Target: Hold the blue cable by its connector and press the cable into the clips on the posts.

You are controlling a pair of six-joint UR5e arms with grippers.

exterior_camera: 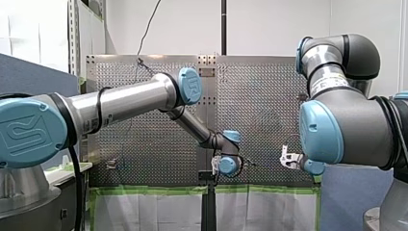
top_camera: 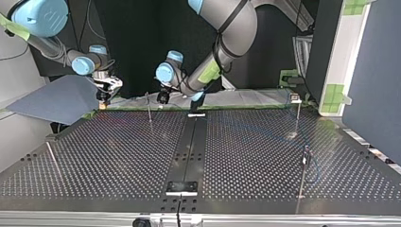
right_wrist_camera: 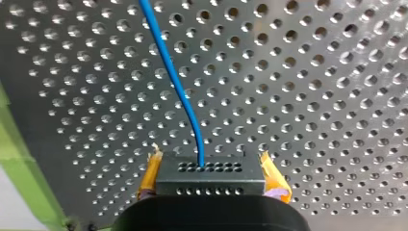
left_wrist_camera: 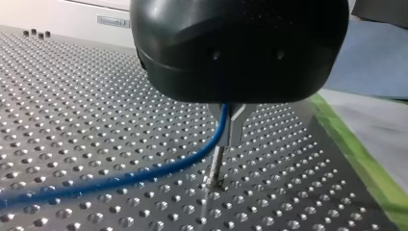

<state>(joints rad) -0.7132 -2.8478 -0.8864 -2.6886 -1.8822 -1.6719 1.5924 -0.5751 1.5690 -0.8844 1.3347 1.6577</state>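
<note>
Connector (right_wrist_camera: 209, 178), a black block with rows of small holes, is clamped in right gripper (right_wrist_camera: 209, 158) between its yellow pads (right_wrist_camera: 150, 175), one pad on each side face. Blue cable (right_wrist_camera: 178, 86) exits the middle of the connector's front face and runs ahead over the perforated bench (right_wrist_camera: 312, 72) with a slight curve. Left gripper (left_wrist_camera: 229, 137) is closed on the same cable at another point: its metal fingers (left_wrist_camera: 236, 127) pinch together with the cable coming out between them. From there the cable sweeps down and away, low over the bench. Thin metal post (left_wrist_camera: 216, 167) stands upright right under the fingertips, foot on the bench. The fingers hide its top, so can't tell whether the cable sits in a clip there. In the top view both grippers are at the far edge of the bench and well apart. Right gripper is at the view's left and left gripper is nearer the middle, with a thin post just beside it. Two more posts stand at that view's right, far post (top_camera: 298, 116) and near post (top_camera: 302, 182), each with a small clip on top. A faint blue line shows beside the near post, too thin to say if it's seated. Green tape (left_wrist_camera: 356, 159) runs along the bench edge next to left gripper.
</note>
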